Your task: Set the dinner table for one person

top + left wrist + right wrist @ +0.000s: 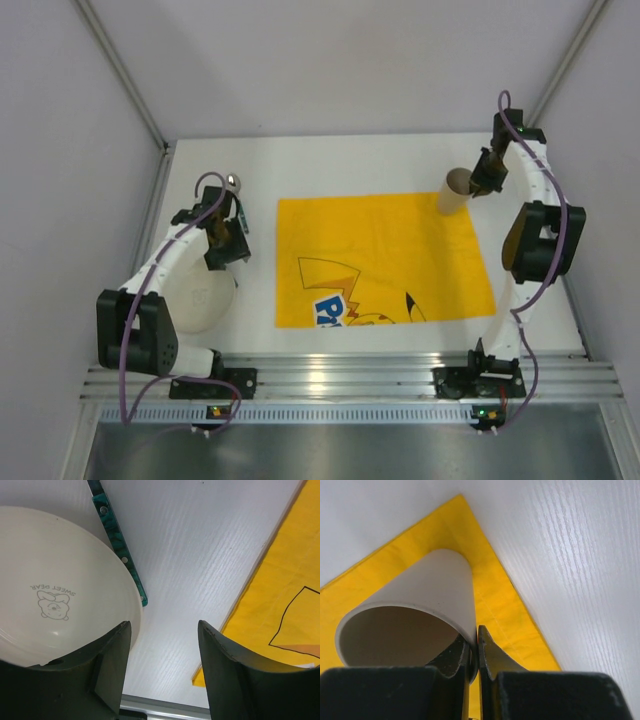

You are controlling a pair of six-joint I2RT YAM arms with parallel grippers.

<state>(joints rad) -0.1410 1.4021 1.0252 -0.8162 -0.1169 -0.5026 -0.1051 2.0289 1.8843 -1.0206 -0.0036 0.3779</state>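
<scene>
The white dinner table (400, 160) carries a yellow cartoon-printed mat (380, 255) in its middle. My right gripper (487, 182) is shut on the rim of a cream cup (457, 190) at the mat's far right corner. In the right wrist view one finger is inside the cup (420, 605) and one outside, gripper (474, 655). My left gripper (228, 245) is open and empty above the far edge of a white plate (200, 295). The left wrist view shows the gripper (162, 647) between the bear-printed plate (55, 580) and the mat (280, 595).
A green-handled utensil (120, 545) lies on the table along the plate's edge; its metal end (235, 182) shows beyond the left gripper. A ribbed aluminium rail (350, 378) runs along the near edge. Grey walls enclose the table on three sides.
</scene>
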